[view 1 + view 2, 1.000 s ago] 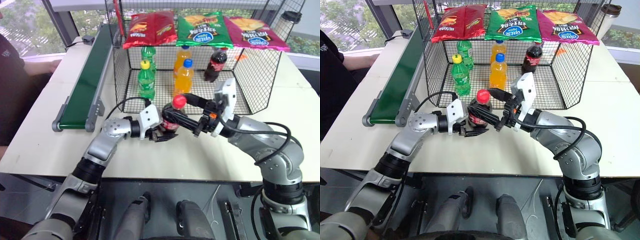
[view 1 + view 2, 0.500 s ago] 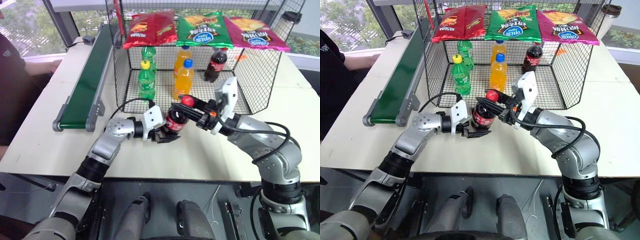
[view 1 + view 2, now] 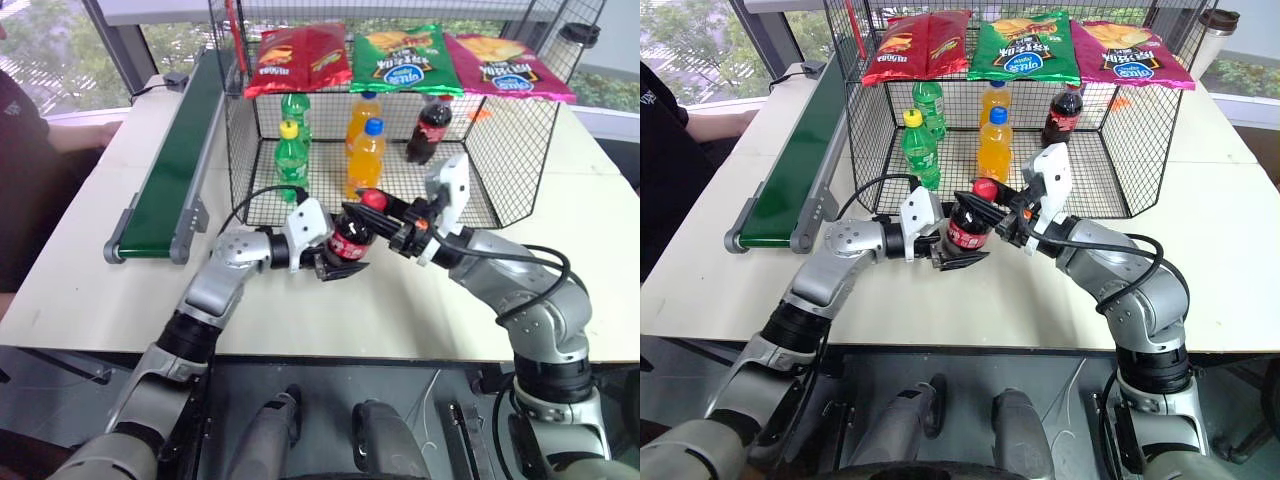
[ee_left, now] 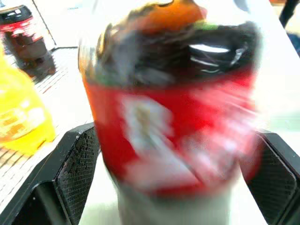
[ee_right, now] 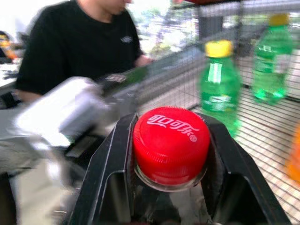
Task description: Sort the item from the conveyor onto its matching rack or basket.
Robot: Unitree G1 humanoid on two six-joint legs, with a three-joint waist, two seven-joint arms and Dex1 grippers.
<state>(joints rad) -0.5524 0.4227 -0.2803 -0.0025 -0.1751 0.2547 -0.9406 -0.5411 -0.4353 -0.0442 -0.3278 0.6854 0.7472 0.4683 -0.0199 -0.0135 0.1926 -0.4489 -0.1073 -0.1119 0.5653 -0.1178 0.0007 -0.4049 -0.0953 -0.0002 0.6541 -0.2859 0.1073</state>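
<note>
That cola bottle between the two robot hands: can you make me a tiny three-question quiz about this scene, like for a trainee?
1. True or false: the right gripper is shut on the neck of the cola bottle.
2. How do the left gripper's jaws stand? A) open around the bottle B) clamped on the cap
3. What colour are the caps of the two orange soda bottles in the wire basket?

Key: 1 true. 2 A. 3 One blue, one orange.

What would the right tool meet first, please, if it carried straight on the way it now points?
Probably the left tool, whose open fingers flank the cola bottle that the right tool grips by the cap. Depth is uncertain; the conveyor lies further along.
</note>
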